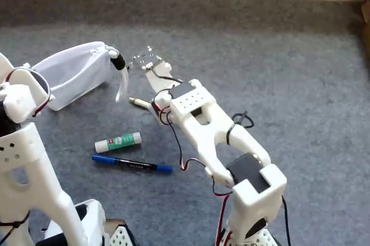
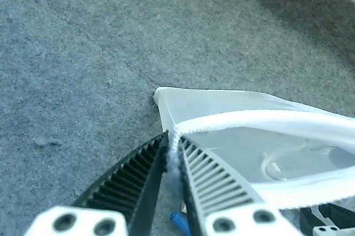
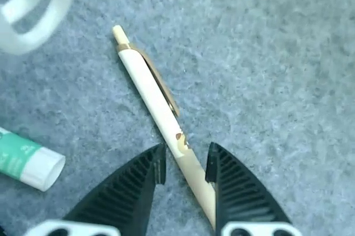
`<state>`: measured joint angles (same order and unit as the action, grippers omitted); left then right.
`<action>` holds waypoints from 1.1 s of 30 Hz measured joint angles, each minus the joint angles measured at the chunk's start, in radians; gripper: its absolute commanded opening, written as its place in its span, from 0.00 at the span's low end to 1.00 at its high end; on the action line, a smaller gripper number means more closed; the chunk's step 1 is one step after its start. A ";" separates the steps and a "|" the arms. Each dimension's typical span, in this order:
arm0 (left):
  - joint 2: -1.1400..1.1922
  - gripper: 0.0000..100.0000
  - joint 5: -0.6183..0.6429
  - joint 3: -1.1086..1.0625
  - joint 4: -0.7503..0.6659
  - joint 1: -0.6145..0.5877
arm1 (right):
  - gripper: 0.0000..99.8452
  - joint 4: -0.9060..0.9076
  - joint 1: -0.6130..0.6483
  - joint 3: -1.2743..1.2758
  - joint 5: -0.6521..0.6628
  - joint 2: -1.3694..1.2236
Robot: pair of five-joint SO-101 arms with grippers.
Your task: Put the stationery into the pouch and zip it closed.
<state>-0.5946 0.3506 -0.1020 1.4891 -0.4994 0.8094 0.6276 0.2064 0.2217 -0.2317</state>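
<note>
On the grey desk (image 1: 289,73), left gripper (image 2: 173,143) pinches the white pouch (image 2: 249,136) rim with its mouth open, right gripper (image 3: 187,152) sits spread either side of the cream pen (image 3: 148,83), glue stick (image 1: 118,141) and blue marker (image 1: 132,164) lie outside nearby, so nothing looks packed yet, zip undone.

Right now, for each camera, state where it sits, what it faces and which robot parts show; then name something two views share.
High view: fixed above the table, looking down on both arms, the pouch, cream pen, glue stick and blue marker.
Left wrist view: on the left arm, facing the left gripper, shut on the pouch's rim.
Right wrist view: on the right arm, looking down past the right gripper, open astride the cream pen.
Shared: high and right wrist views both show pen and glue stick.
</note>
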 measured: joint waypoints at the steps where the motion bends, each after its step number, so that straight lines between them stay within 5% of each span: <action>1: 0.000 0.01 0.000 0.000 0.000 0.000 | 0.12 0.000 0.000 -0.008 0.000 -0.012; 15: 0.000 0.01 0.000 0.000 0.000 0.000 | 0.10 0.003 -0.002 -0.028 0.089 -0.117; 19: 0.000 0.01 0.000 0.000 0.000 0.000 | 0.00 0.094 -0.031 -0.066 0.140 -0.118; 33: 0.000 0.01 0.000 0.000 0.000 0.000 | 0.03 0.453 -0.152 -0.203 0.347 -0.118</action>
<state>-0.5946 0.3506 -0.1020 1.4891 -0.4994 1.2620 0.4757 0.0038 0.5685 -0.3498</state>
